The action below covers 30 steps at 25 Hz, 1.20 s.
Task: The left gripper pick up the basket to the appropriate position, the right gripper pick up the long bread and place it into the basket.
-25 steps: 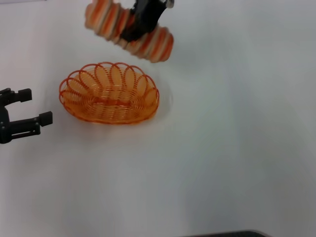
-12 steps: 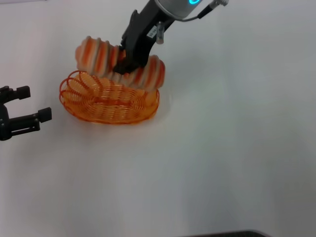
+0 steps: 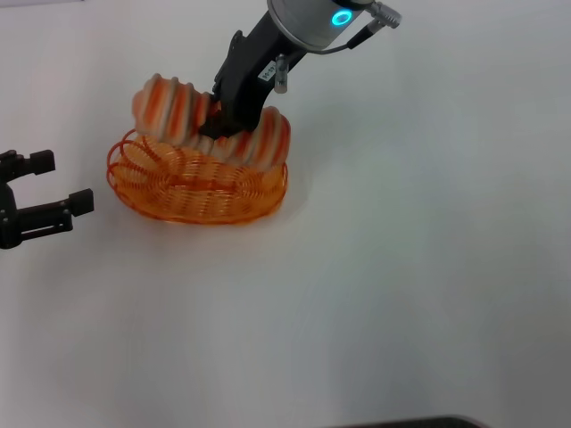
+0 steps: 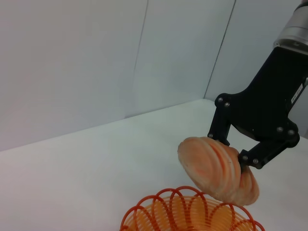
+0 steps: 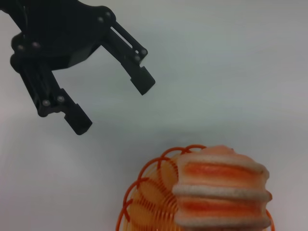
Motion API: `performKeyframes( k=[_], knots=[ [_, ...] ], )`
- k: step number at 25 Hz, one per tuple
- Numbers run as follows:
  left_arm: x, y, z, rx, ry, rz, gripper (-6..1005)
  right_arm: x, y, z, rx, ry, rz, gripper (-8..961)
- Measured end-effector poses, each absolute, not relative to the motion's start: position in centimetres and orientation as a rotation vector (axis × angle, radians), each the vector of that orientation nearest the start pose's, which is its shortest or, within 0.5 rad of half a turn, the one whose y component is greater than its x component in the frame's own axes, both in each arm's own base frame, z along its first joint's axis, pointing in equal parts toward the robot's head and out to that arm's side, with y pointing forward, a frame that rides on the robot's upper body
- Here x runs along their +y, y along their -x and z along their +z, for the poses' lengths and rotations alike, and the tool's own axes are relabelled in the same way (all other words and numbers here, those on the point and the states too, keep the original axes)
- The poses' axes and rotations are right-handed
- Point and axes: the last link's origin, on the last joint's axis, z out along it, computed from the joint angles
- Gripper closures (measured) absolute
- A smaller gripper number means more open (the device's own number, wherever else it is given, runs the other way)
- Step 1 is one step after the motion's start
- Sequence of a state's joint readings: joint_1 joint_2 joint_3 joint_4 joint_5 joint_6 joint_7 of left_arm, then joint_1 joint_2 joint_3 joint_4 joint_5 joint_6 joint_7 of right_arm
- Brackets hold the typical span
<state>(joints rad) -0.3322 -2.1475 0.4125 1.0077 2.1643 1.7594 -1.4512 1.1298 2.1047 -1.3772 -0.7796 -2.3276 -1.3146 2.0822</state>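
Observation:
The orange wire basket [image 3: 196, 183] stands on the white table left of centre. My right gripper [image 3: 225, 119] is shut on the long bread [image 3: 178, 111], a tan loaf with orange-red stripes, and holds it tilted just above the basket's far rim. The bread [image 4: 219, 168] also shows in the left wrist view, over the basket [image 4: 187, 214], held by the right gripper [image 4: 238, 149]. In the right wrist view the bread [image 5: 221, 192] hangs over the basket [image 5: 149, 197]. My left gripper [image 3: 53, 183] is open and empty, left of the basket and apart from it; it also shows in the right wrist view [image 5: 113, 101].
The white table [image 3: 401, 267] stretches to the right and front of the basket. A pale wall [image 4: 96, 62] stands behind the table in the left wrist view. A dark edge [image 3: 401, 423] shows at the bottom of the head view.
My right gripper has come down and slightly left with the bread, from above and behind the basket to just over its far rim. The left gripper has barely moved.

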Motion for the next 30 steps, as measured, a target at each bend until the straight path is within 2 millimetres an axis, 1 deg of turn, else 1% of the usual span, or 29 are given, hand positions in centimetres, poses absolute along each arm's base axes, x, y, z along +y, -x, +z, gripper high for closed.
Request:
performKeyframes(
  k=[7,15,25,27,29,30],
  knots=[
    [27.0,31.2,5.8,-0.748,2.54,-0.601,127,40.2,-5.4,-8.6,0.17,3.039,-0.294,702],
    [27.1,31.0,5.6,-0.731,2.544,-0.615,126,40.2,-5.7,-8.7,0.222,3.041,-0.256,319],
    [27.2,31.1,5.4,-0.72,2.542,-0.613,127,40.3,-5.9,-8.7,0.242,3.033,-0.197,114],
    [27.2,31.1,5.4,-0.719,2.54,-0.613,127,40.5,-5.9,-8.3,0.244,3.018,-0.137,73],
    [27.2,31.1,5.4,-0.715,2.541,-0.612,127,40.6,-6.0,-7.5,0.247,3.0,-0.01,34],
    [27.2,31.1,5.4,-0.709,2.542,-0.611,126,40.5,-6.2,-6.9,0.244,2.982,0.08,15]
  ],
)
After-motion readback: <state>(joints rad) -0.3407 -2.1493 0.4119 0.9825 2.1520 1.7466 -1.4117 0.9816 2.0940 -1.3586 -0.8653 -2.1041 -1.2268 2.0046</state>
